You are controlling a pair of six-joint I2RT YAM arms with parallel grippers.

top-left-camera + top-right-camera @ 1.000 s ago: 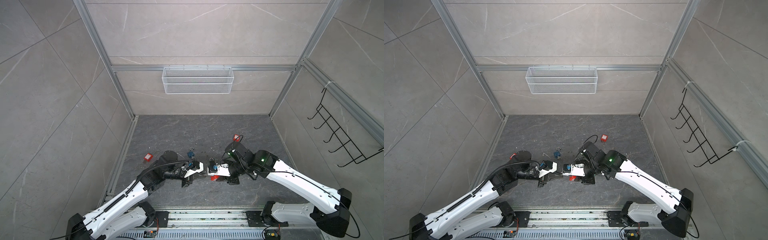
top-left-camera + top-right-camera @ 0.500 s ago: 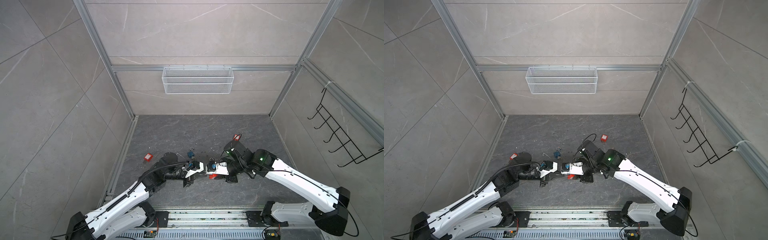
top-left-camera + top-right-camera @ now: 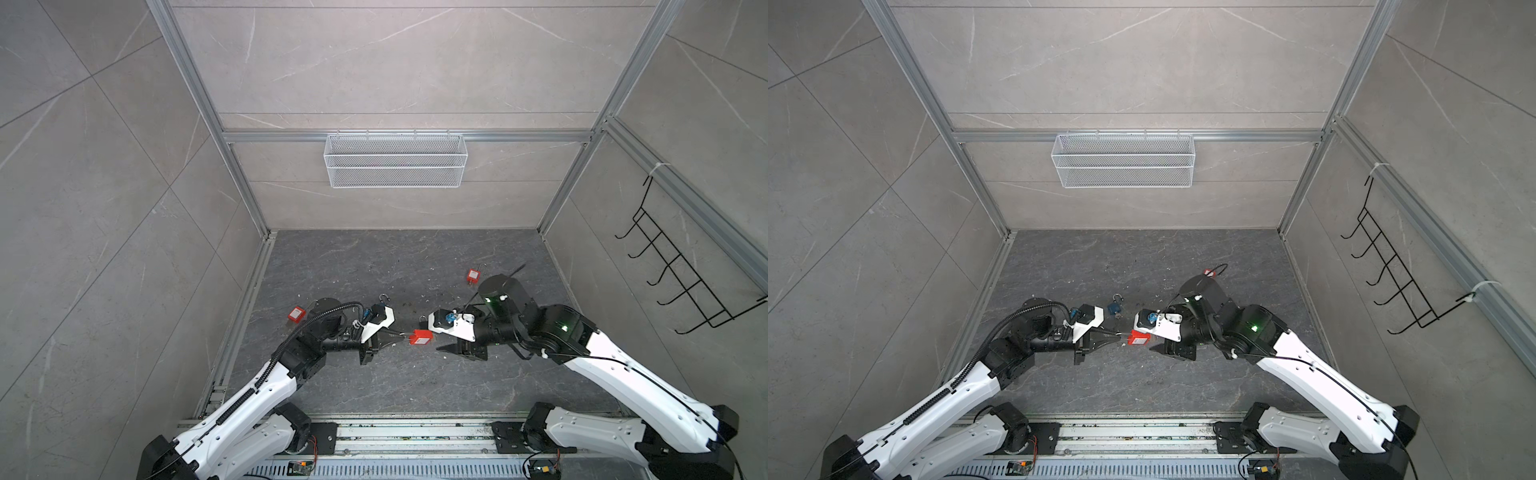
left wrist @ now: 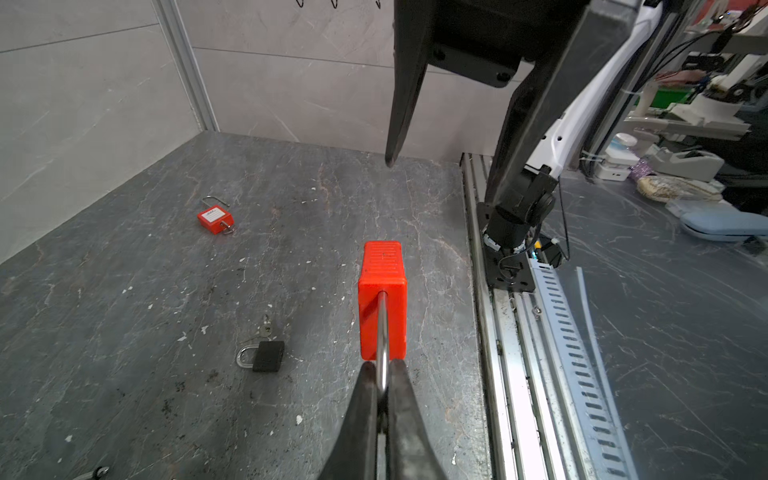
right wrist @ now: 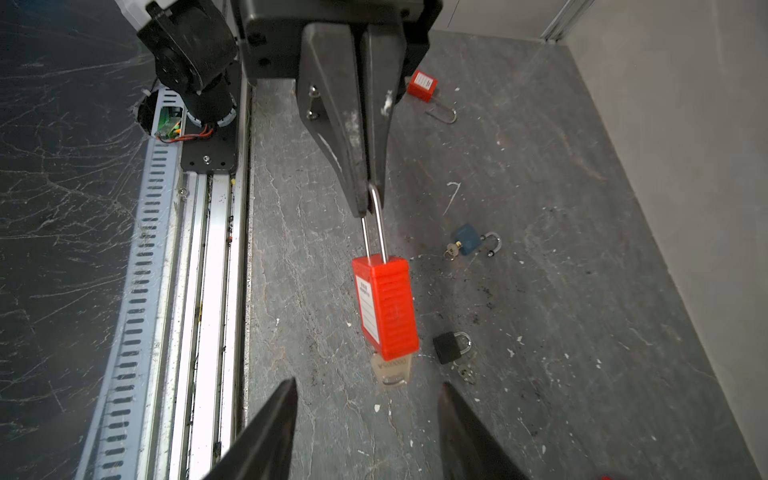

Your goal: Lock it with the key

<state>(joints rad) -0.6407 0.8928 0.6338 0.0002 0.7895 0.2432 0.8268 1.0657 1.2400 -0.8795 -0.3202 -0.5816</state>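
We see two robot arms meeting low over a dark stone floor (image 3: 374, 266). The left gripper (image 3: 400, 332) is clamped tight on the steel shackle (image 5: 376, 224) of a red lock (image 3: 420, 337). It holds the lock in the air, roughly level, with the body pointing toward the right arm. In both top views the lock sits between the two grippers.

A pale key (image 5: 390, 370) sticks out of the lock's end opposite the shackle; it looks blurred in the right wrist view. The right gripper (image 5: 368, 386) faces that end with its jaws spread wide and nothing held. The key lies just beyond its fingertips and touches neither.

On the floor near the lock lies a black lock (image 5: 448, 347), and a blue lock (image 5: 467, 244) lies a little farther from it. Each has a small key at it. Well apart from the lock are a spare red lock (image 3: 296, 313) on the left arm's side and a far red lock (image 3: 473, 275) on the right arm's side.
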